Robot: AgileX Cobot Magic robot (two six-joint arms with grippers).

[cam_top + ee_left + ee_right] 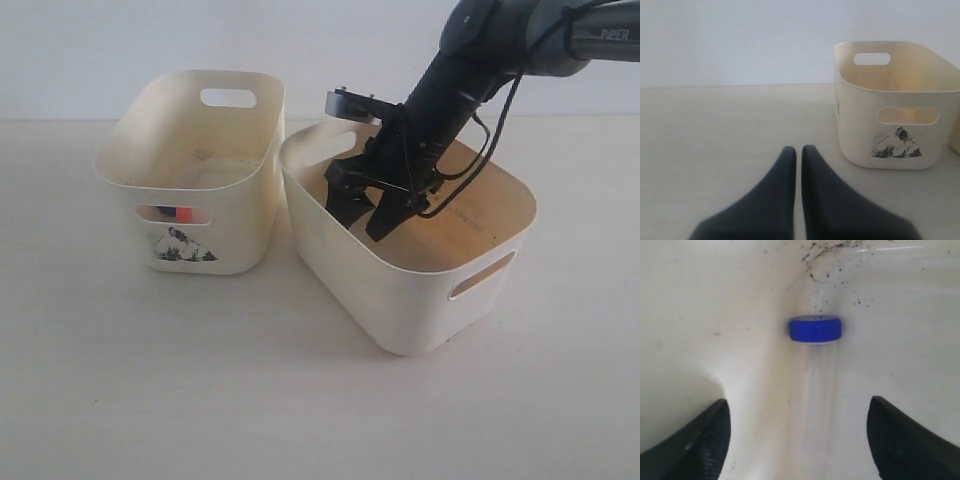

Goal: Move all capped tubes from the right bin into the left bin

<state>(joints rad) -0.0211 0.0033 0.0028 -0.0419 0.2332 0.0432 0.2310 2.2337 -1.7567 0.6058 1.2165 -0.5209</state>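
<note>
On the desk (300, 410), the right bin (400, 310) holds one blue-capped tube (815, 330). The right hand (798, 401) hangs over it, fingers spread wide. The left hand (796, 150) is closed tight, holding nothing.

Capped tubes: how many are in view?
2. A blue-capped clear plastic tube inside the wider cream bin; an orange-red cap behind the slot of the narrower stickered bin. More may be hidden.

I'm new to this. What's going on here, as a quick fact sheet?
Left bin: narrower, stickered; something orange-red shows through its front slot
Right bin: wider; holds a blue-capped tube, lying by a corner
Right gripper: open, inside right bin, over the tube
Left gripper: shut, above the table, holding nothing
</note>
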